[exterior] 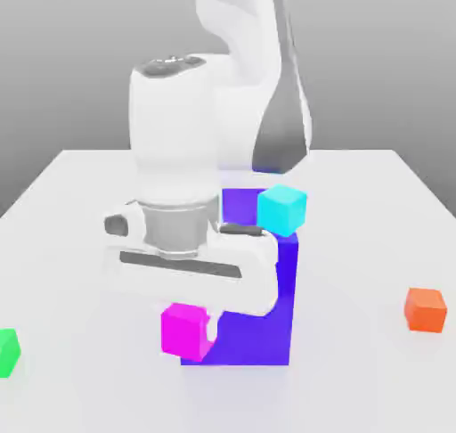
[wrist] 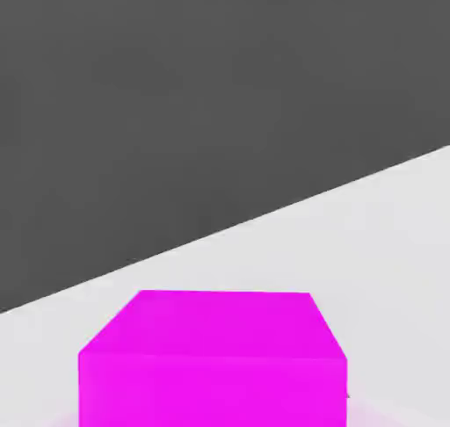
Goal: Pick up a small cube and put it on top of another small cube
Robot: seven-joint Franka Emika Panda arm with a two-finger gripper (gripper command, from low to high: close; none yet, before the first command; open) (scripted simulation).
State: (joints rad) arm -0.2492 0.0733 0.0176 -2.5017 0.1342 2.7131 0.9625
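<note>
The small cube [exterior: 181, 326] is plain magenta-pink and sits low in the exterior view, just in front of the big purple block [exterior: 258, 324]. My gripper [exterior: 187, 335] is shut on it, and one white finger [exterior: 210, 331] shows against the cube's side nearest the block. The other finger is hidden behind the cube. In the hand view the small cube [wrist: 211, 364] is very close, with the white table [wrist: 395, 232] beyond it. I cannot tell whether the cube touches the table or hangs just above it.
A cyan cube [exterior: 282, 208] sits on top of the purple block, beside my wrist. An orange cube [exterior: 425, 309] lies at the exterior view's right, and a green cube [exterior: 7, 351] at its left edge. The white table [exterior: 80, 200] extends behind.
</note>
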